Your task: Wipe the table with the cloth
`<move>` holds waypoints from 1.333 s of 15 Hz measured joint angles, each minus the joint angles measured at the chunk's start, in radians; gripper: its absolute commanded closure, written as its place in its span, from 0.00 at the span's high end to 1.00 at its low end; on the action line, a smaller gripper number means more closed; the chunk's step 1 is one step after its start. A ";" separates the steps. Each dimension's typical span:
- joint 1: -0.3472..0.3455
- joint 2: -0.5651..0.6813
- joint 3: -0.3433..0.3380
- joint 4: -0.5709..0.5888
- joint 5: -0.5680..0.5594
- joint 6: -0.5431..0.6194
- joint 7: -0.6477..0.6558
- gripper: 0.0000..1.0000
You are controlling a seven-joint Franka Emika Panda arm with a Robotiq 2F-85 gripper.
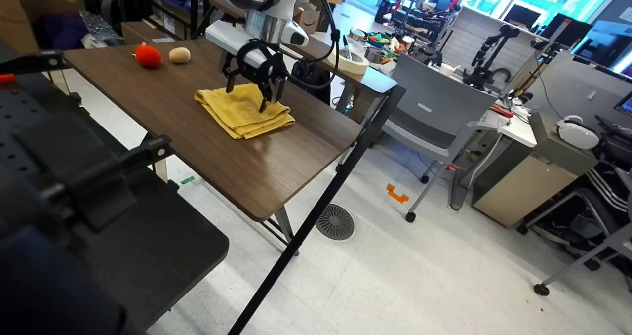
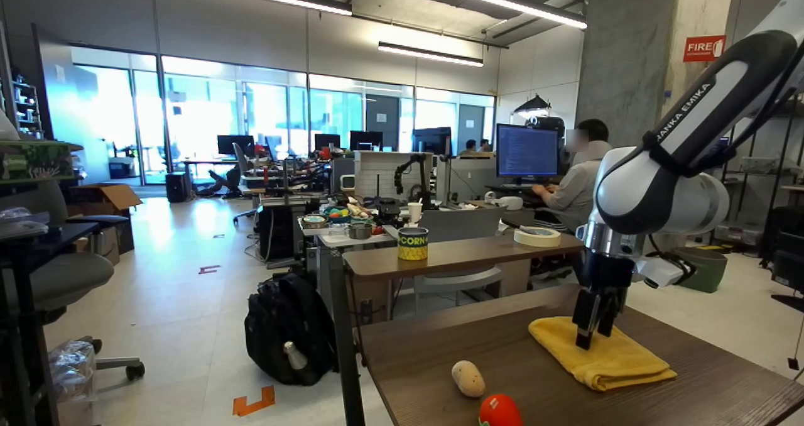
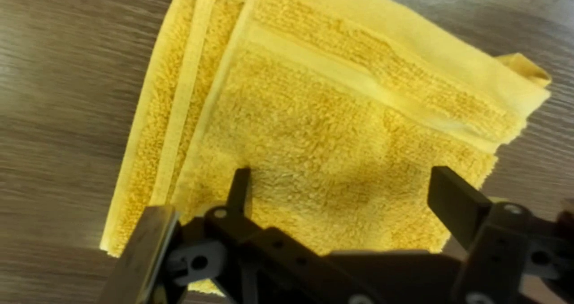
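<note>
The mustard-yellow cloth (image 1: 244, 110) lies folded in a rough square on the dark brown wood-grain table (image 1: 163, 90). Its layered edges and a small loop show in the wrist view, where the cloth (image 3: 314, 115) fills most of the picture. My gripper (image 3: 341, 171) points down over it, jaws wide apart, with only the cloth's surface showing below the gap. In both exterior views the fingertips are down at the cloth's top, and one black finger (image 1: 263, 104) seems to touch it. Whether the second finger touches, I cannot tell. No fabric is pinched between the fingers.
A red tomato-like ball (image 1: 148, 57) and a pale potato-like object (image 1: 179, 55) sit on the same table. Beyond it a raised narrow shelf (image 2: 477, 253) carries a corn can (image 2: 412, 244) and a tape roll (image 2: 537, 237). A grey chair (image 1: 434, 103) stands nearby.
</note>
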 measured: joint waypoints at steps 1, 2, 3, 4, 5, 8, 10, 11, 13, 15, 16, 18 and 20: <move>-0.003 0.000 0.000 0.000 0.000 0.000 0.000 1.00; -0.004 0.003 -0.005 0.000 -0.001 -0.001 0.000 1.00; -0.001 0.009 -0.018 0.000 -0.005 0.000 0.000 1.00; 0.001 0.018 -0.038 -0.001 -0.011 0.002 0.000 1.00; 0.001 0.032 -0.064 0.000 -0.025 0.014 0.000 1.00; -0.001 0.088 -0.165 0.014 -0.084 0.089 0.011 1.00; -0.008 0.100 -0.207 0.032 -0.100 0.115 0.025 1.00; -0.013 0.102 -0.215 0.037 -0.105 0.115 0.026 1.00; -0.029 0.098 -0.206 0.029 -0.123 0.120 0.011 1.00; -0.053 0.072 -0.172 -0.025 -0.144 0.151 -0.051 1.00; -0.069 0.049 -0.146 -0.075 -0.157 0.175 -0.092 1.00; -0.103 -0.003 -0.093 -0.186 -0.180 0.209 -0.168 1.00; -0.133 -0.053 -0.040 -0.300 -0.205 0.265 -0.236 1.00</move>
